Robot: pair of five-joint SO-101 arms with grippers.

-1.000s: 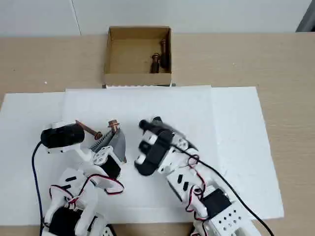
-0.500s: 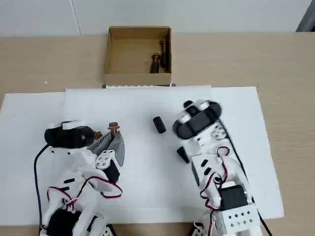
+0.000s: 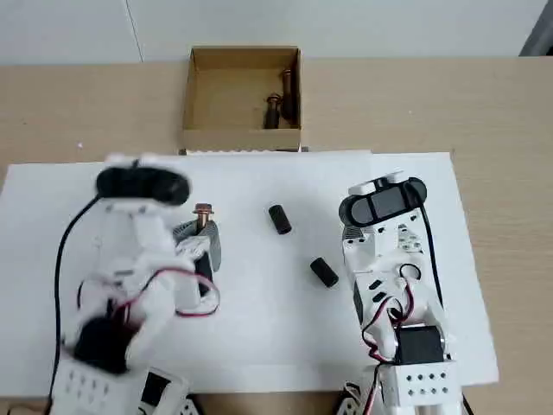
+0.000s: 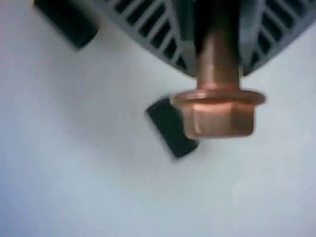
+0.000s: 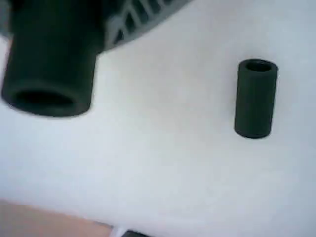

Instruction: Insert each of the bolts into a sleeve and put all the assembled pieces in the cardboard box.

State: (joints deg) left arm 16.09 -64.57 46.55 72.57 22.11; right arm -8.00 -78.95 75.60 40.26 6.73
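High view, bolt (image 3: 202, 212) head-first toward box (image 3: 242, 138)

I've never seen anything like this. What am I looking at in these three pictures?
Two small robot arms sit side by side at a table. The wide picture looks down from above; the two close-ups come from cameras on each arm's wrist. The left claw grips a copper bolt. On the white sheet lies a black sleeve; another sleeve is close beside the right arm, held or not I can't tell. The cardboard box at the back holds two finished pieces.
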